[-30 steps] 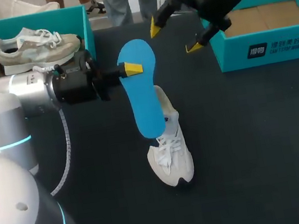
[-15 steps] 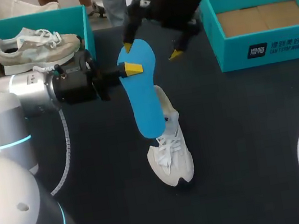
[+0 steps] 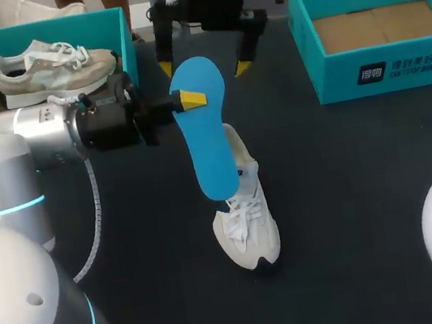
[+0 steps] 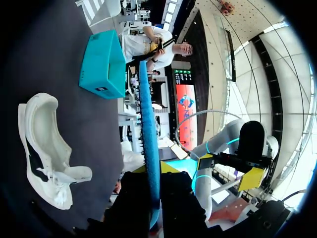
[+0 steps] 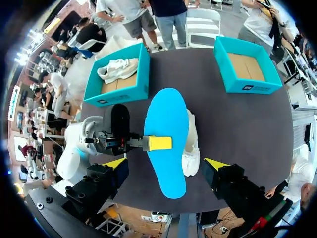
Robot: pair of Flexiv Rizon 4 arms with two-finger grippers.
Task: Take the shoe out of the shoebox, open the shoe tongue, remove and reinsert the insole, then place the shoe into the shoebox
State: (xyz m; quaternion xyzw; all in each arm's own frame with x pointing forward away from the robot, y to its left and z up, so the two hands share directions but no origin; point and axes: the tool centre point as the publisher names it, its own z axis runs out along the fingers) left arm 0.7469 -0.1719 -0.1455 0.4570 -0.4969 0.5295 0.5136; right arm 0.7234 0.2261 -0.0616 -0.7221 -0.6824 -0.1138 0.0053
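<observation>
From 2 o'clock the right claw point(image 3: 203, 67) arrives at 12 o'clock, wide open astride the insole point(image 3: 209, 142) the left claw point(image 3: 192, 98) pinches; handover likely.

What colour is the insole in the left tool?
Plain bright blue, no pattern. The insole shows best in the right wrist view.

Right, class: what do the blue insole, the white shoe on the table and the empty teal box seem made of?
The insole: probably foam, matt; thin, smooth, evenly blue. The white shoe: seemingly fabric upper with cloth laces; soft, matt look. The empty box: likely cardboard; teal printed walls, plain brown floor.
</observation>
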